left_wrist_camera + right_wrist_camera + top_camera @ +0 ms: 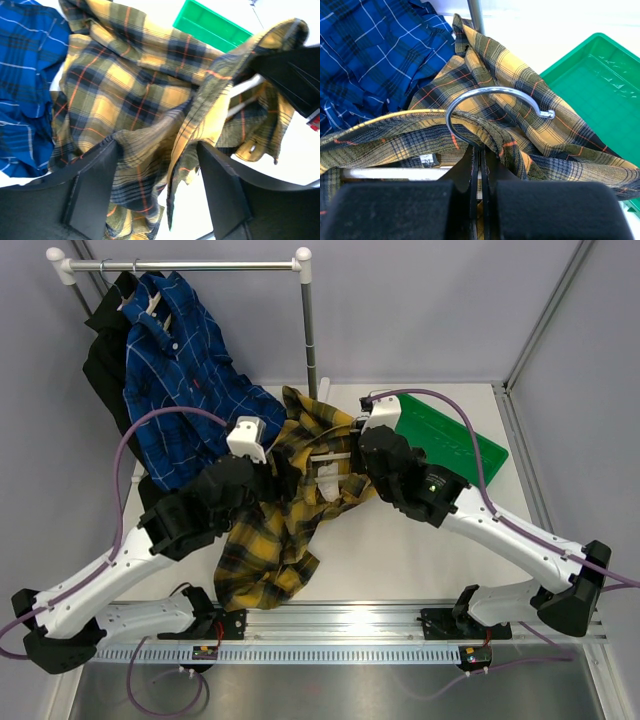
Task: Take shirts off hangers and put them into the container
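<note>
The yellow-and-grey plaid shirt (270, 540) is draped between both arms over the table, still on its white hanger (390, 173). My right gripper (480, 150) is shut on the base of the hanger's metal hook (495, 91), just left of the green container (450, 435). My left gripper (156, 147) is open, and a loose fold of the plaid shirt (125, 100) hangs between its fingers. The blue checked shirt (185, 390) and the black shirt (100, 360) hang from the rail on their hangers. The container holds nothing that I can see.
The metal rail (185, 264) with white caps spans the back left, and its upright post (310, 330) stands just behind the plaid shirt. The blue shirt's hem reaches down beside my left arm. The table's right edge lies beyond the container.
</note>
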Tool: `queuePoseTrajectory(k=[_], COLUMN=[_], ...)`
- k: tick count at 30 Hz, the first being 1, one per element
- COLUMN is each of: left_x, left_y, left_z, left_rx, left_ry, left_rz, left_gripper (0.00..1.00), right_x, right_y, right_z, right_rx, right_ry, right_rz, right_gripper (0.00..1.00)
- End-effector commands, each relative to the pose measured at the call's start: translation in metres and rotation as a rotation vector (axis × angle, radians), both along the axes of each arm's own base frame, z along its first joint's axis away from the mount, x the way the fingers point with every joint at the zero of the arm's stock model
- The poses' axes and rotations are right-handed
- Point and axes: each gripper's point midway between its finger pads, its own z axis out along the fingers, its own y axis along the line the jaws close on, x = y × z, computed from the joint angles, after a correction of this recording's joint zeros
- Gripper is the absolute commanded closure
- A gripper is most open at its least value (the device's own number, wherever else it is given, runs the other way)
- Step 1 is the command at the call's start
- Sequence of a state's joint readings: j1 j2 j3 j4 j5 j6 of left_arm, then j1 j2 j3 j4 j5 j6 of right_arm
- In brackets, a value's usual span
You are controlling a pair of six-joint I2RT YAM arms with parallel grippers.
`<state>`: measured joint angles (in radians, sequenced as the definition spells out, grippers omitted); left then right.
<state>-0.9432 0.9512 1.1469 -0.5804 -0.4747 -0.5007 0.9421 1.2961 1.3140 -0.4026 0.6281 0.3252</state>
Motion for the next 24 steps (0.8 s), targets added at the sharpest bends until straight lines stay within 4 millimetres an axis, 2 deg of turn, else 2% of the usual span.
queuePoseTrajectory(k=[1, 3, 4, 9, 11, 13, 17, 21, 24], left_x=[-0.006, -0.007, -0.01, -0.006, -0.005, 0.001, 0.008, 0.012, 0.011], left_y=[-0.023, -0.026, -0.035, -0.041, -0.046, -0.041, -0.028, -0.007, -0.005], left_z=[0.032, 0.031, 0.026, 0.017, 0.011, 0.007, -0.004, -0.005, -0.008], left_rx=[-0.105, -0.102, -0.088, -0.027, -0.009, 0.013, 0.082, 0.12, 0.132], left_ry=[-0.035, -0.028, -0.017, -0.002, 0.003, -0.006, -0.012, -0.035, -0.035], left_rz=[-0.055, -0.043, -0.054, 0.047, 0.065, 0.113, 0.2, 0.287, 0.294], left_gripper=[0.29, 0.28, 0.27, 0.23, 0.18, 0.14, 0.14, 0.14, 0.14], right_x=[0.009, 0.01, 0.01, 0.012, 0.013, 0.013, 0.013, 0.013, 0.013], right_y=[-0.005, -0.004, -0.004, -0.005, -0.006, -0.006, -0.006, -0.011, -0.012], right_z=[0.015, 0.014, 0.014, 0.014, 0.014, 0.014, 0.015, 0.014, 0.013], right_rx=[0.03, 0.032, 0.031, 0.035, 0.033, 0.037, 0.046, 0.039, 0.042], right_ry=[-0.043, -0.039, -0.037, -0.025, -0.022, -0.02, -0.015, -0.014, -0.011], right_rz=[-0.053, -0.058, -0.064, -0.09, -0.101, -0.109, -0.112, -0.138, -0.15], right_gripper=[1.0, 1.0, 1.0, 1.0, 1.0, 1.0, 1.0, 1.0, 1.0])
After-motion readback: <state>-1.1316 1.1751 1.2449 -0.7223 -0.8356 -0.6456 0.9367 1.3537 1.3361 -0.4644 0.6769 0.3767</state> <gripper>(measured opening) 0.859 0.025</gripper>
